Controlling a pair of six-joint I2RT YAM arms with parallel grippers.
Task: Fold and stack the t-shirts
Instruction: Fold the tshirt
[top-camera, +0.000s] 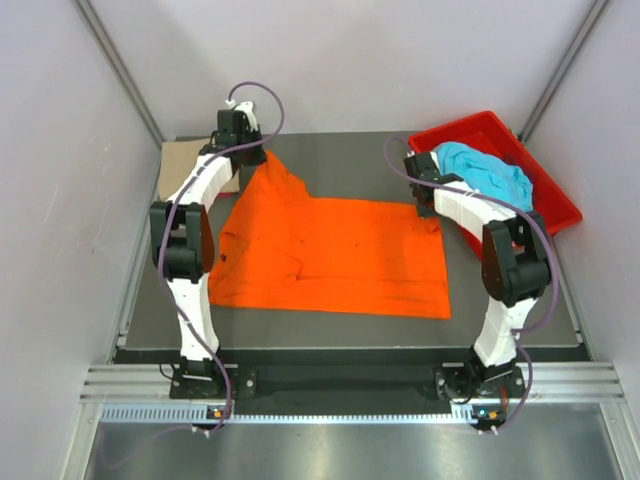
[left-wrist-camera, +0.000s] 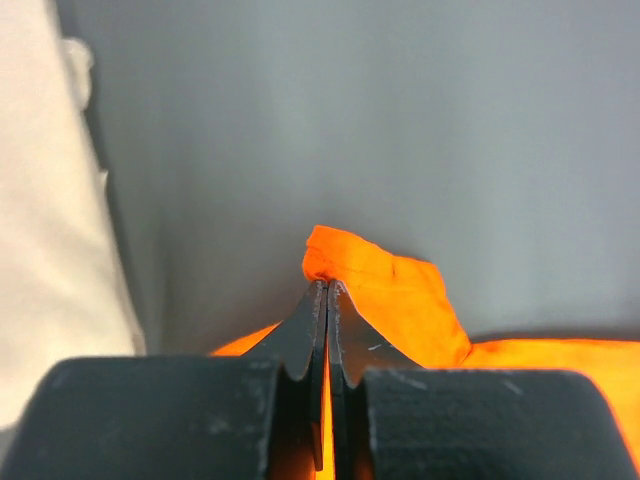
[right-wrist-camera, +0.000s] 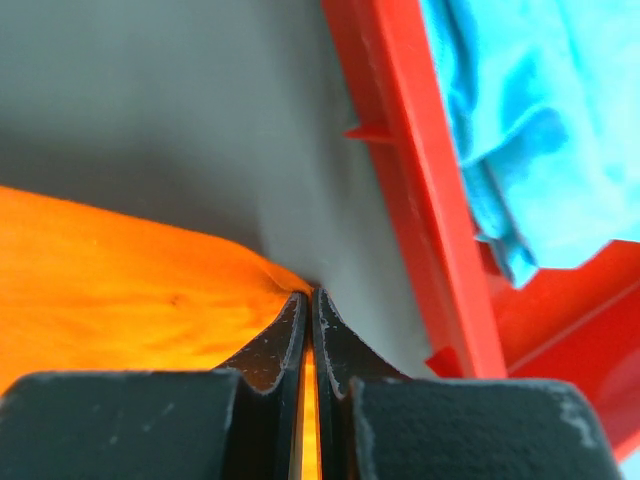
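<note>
The bright orange t-shirt (top-camera: 330, 255) lies spread on the dark table. My left gripper (top-camera: 258, 157) is shut on its far left corner; in the left wrist view the cloth (left-wrist-camera: 395, 290) sticks out past the closed gripper (left-wrist-camera: 328, 287). My right gripper (top-camera: 424, 207) is shut on the shirt's far right corner, seen in the right wrist view as orange cloth (right-wrist-camera: 130, 280) pinched in the gripper (right-wrist-camera: 308, 295). The turquoise t-shirt (top-camera: 485, 172) lies bunched in the red bin (top-camera: 545, 195). The tan t-shirt (top-camera: 180, 162) lies at the far left, partly behind my left arm.
The red bin's wall (right-wrist-camera: 420, 180) stands just right of my right gripper. The tan cloth (left-wrist-camera: 50, 220) is close on the left of my left gripper. Grey walls enclose the table on the left, right and back.
</note>
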